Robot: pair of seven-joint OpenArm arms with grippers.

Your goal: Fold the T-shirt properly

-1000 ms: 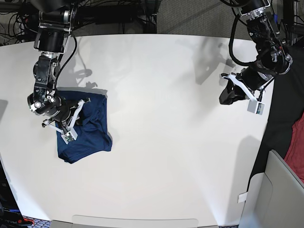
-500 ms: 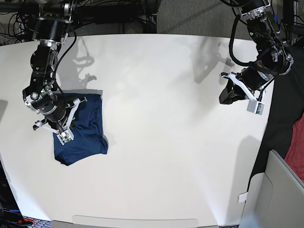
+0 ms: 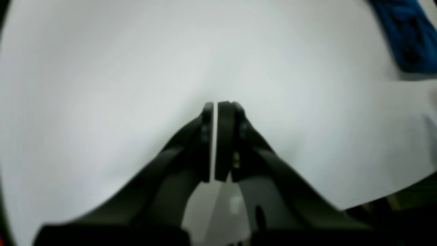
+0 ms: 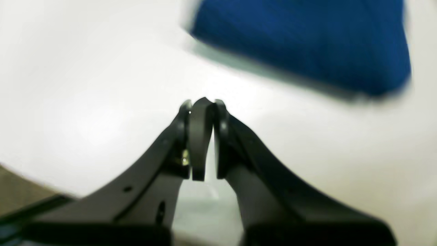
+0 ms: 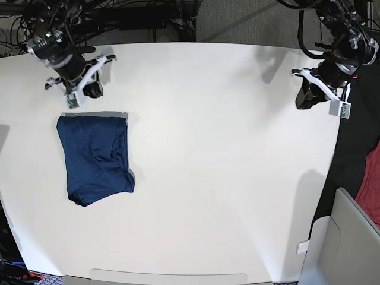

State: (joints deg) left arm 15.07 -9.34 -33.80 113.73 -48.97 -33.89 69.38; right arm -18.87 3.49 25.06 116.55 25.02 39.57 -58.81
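Note:
The navy-blue T-shirt [image 5: 95, 157] lies folded into a compact rectangle on the left side of the white table [image 5: 219, 154], with a rumpled fold along its right edge. My right gripper [image 5: 90, 89] hangs above the table just beyond the shirt's far edge, shut and empty. In the right wrist view its tips [image 4: 201, 104] are closed, with the shirt [image 4: 307, 44] blurred ahead of them. My left gripper [image 5: 304, 98] is shut and empty over the far right of the table. In the left wrist view [image 3: 218, 106] it hangs over bare table, with blue cloth [image 3: 403, 34] at the top right corner.
A red cloth [image 5: 371, 181] and dark fabric [image 5: 356, 136] hang off the table's right edge. A grey box [image 5: 344, 243] stands at the bottom right. Cables [image 5: 148, 18] run behind the far edge.
My right gripper has lifted off the shirt and drawn back toward the table's far left edge. The shirt now lies uncovered. My left gripper has moved a little toward the far right edge.

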